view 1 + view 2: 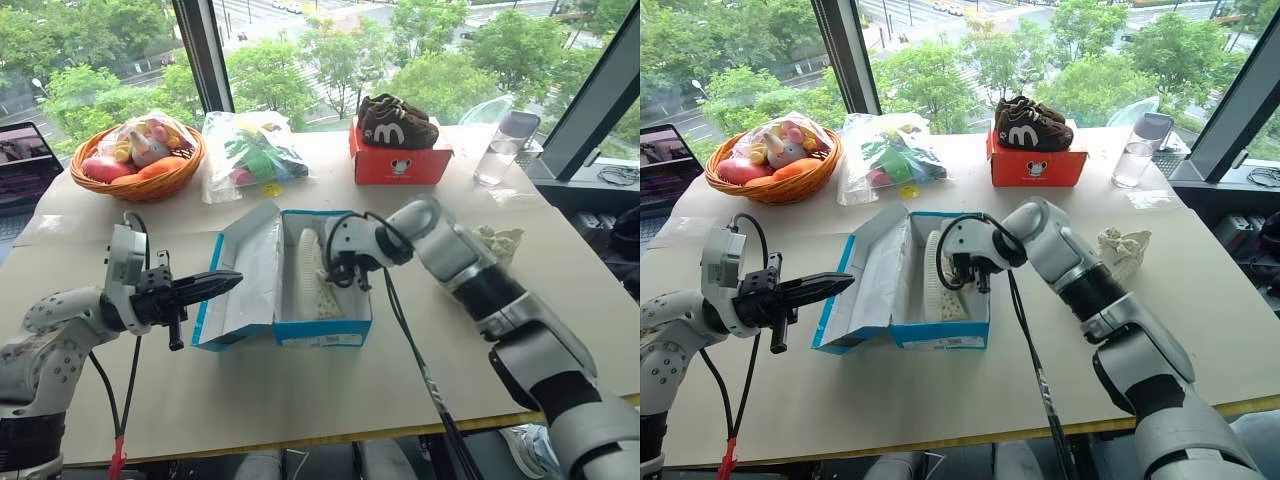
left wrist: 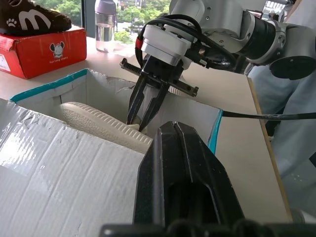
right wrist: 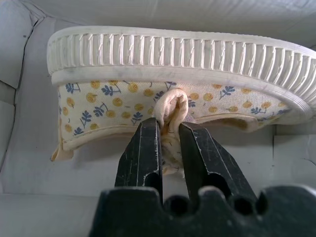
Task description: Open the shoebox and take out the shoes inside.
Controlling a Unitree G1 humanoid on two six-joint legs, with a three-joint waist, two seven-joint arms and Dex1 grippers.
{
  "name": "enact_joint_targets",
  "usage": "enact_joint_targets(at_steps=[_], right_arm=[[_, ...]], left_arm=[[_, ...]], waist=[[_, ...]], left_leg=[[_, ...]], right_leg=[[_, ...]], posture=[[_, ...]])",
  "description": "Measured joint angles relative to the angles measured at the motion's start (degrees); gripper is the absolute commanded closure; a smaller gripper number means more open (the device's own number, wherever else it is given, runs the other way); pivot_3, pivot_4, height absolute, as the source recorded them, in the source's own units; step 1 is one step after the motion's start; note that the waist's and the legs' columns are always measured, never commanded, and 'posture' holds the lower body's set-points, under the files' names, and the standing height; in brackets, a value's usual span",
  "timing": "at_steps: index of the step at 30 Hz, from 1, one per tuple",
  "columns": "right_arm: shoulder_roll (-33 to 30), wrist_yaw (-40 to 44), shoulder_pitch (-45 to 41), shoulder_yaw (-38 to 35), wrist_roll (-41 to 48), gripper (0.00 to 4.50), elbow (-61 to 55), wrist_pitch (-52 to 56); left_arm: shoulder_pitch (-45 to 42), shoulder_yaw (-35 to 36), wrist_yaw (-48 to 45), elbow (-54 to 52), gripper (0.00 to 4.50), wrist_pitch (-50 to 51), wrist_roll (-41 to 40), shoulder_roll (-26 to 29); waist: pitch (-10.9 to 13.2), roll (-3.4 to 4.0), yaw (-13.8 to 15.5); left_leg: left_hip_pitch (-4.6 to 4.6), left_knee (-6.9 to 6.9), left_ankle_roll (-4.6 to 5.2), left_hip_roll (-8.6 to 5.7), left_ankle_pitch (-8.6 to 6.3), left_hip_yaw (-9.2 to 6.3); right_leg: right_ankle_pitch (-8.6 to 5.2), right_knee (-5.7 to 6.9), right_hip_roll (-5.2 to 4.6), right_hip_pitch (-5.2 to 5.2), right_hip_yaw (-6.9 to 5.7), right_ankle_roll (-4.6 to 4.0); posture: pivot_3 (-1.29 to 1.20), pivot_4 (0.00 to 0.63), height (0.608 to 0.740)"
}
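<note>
The blue shoebox (image 1: 322, 336) stands open in the middle of the table, its lid (image 1: 245, 272) leaning out to the left. One shoe (image 3: 163, 54) lies on its side inside; it is cream with small blue and yellow flowers and a ribbed off-white sole. My right gripper (image 3: 168, 126) reaches down into the box, shut on a fold of the shoe's cream fabric (image 3: 170, 106). My left gripper (image 1: 225, 283) is shut and level, its tip over the lid's inner face, holding nothing.
A red-orange box (image 1: 398, 162) with dark brown shoes on top stands at the back. A basket (image 1: 140, 170) of toys, a plastic bag (image 1: 255, 150), a clear bottle (image 1: 505, 145) and a crumpled whitish thing (image 1: 498, 240) are also on the table. A laptop (image 1: 25, 160) is far left.
</note>
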Motion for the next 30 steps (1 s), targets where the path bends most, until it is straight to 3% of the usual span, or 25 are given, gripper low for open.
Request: enact_joint_targets(at_steps=[2, 13, 30], right_arm=[[0.4, 0.0, 0.3, -0.3, 0.0, 4.48, -0.1, 0.2], [1.2, -0.2, 0.4, -1.4, 0.2, 4.48, -0.8, 2.4], [-0.7, -0.8, -1.8, -10.8, 7.2, 4.48, -12.1, 13.9]], left_arm=[[0.0, 0.0, 0.0, 0.1, 4.50, 0.0, 0.1, 0.0], [-0.1, 0.0, -0.1, 0.6, 4.50, -0.1, 0.9, 0.0], [0.0, 0.0, -0.4, 0.6, 4.50, -0.2, 1.3, 0.0]], waist=[[0.0, 0.00, 0.0], [0.0, 0.00, 0.0], [0.0, 0.00, 0.0]], left_leg=[[0.00, 0.00, 0.00, 0.00, 0.00, 0.00], [0.02, 0.00, 0.00, 0.01, 0.00, 0.00], [-0.02, -0.01, 0.00, 0.01, 0.00, 0.00]], right_leg=[[0.00, 0.01, 0.00, 0.00, 0.00, 0.00], [0.00, 0.03, 0.01, -0.01, 0.01, 0.00], [0.00, 0.03, 0.01, -0.05, 0.01, 0.01]], posture=[[0.00, 0.150, 0.740], [0.00, 0.150, 0.740], [0.00, 0.150, 0.740]])
